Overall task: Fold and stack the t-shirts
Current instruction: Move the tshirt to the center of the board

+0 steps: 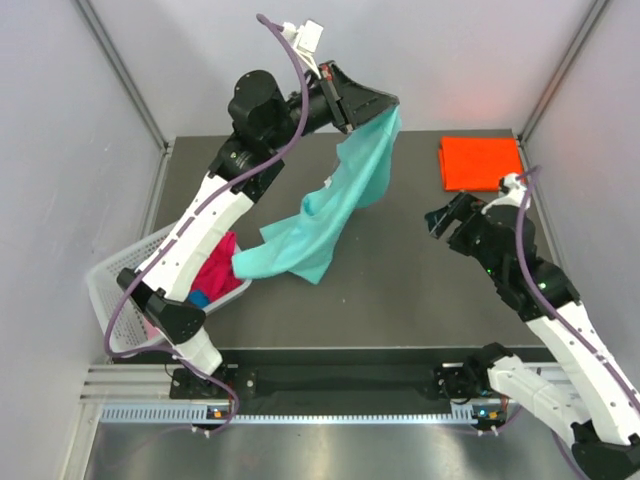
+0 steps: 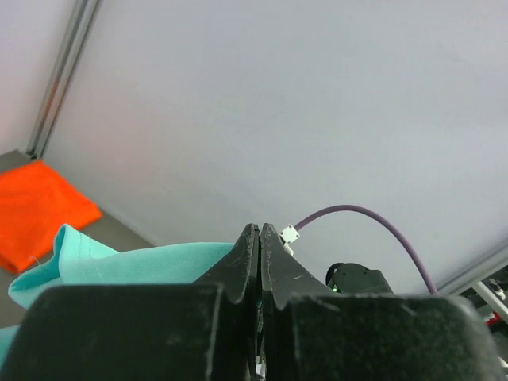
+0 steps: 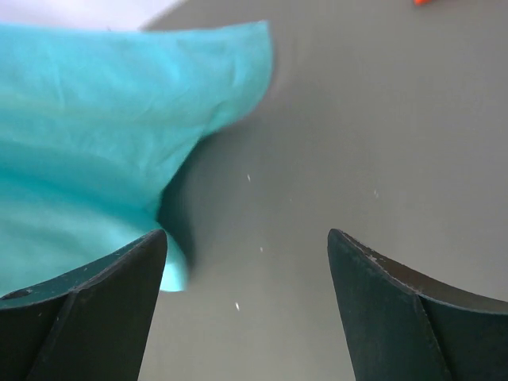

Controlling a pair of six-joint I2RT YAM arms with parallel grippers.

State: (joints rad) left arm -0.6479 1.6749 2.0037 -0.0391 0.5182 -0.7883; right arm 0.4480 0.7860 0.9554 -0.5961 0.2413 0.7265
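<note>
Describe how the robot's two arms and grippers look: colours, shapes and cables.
The left arm and right arm both have white shells with black joints. Purple cables loop along both. The left gripper and right gripper are black, each with two wedge-shaped fingers.

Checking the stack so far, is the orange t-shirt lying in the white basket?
No, the orange t-shirt lies folded on the table, far right, apart from the basket at left.

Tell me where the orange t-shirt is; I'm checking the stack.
Top view: the orange t-shirt lies folded in the far right corner of the table, beyond the right gripper.
</note>
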